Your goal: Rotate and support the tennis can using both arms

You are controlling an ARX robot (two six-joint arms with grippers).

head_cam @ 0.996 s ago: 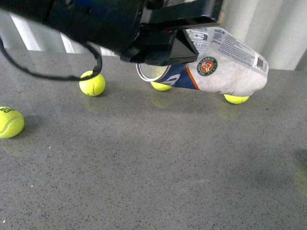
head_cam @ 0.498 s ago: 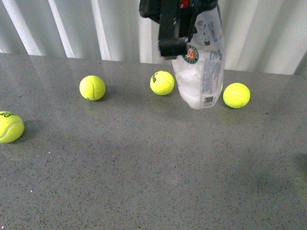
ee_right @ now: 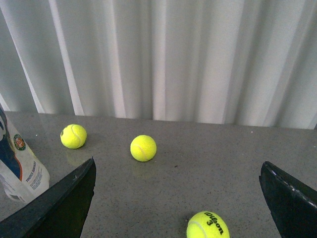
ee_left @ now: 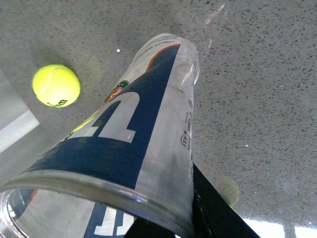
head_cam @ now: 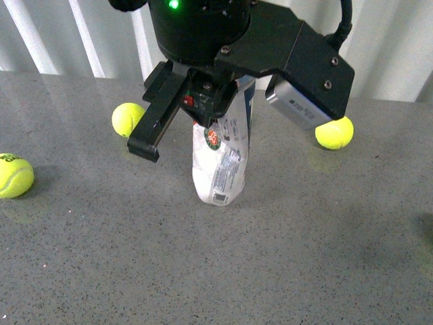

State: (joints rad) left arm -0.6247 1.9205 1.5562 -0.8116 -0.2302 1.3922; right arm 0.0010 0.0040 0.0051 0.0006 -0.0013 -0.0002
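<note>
The tennis can point(head_cam: 220, 159), clear plastic with a white, blue and orange label, stands nearly upright at the middle of the grey table point(head_cam: 304, 257), closed end down. Whether its base touches the table I cannot tell. My left gripper point(head_cam: 193, 125) comes down from above and is shut on the can's upper part. In the left wrist view the can point(ee_left: 143, 124) fills the frame, open rim nearest, with one black finger point(ee_left: 218, 213) pressed against its side. My right gripper point(ee_right: 178, 198) is open and holds nothing. Its view shows the can point(ee_right: 20, 171) far off at one edge.
Yellow tennis balls lie on the table: one at far left point(head_cam: 13, 175), one behind the left arm point(head_cam: 127, 116), one at back right point(head_cam: 336, 133). A ball point(ee_right: 208, 225) lies between the right gripper's fingers, two more point(ee_right: 143, 148) point(ee_right: 74, 136) beyond. White curtain point(ee_right: 173, 59) behind.
The can swung from lying tilted up high to hanging vertical, then came down toward the table and nearer the camera. The left arm now fills the top of the front view.
</note>
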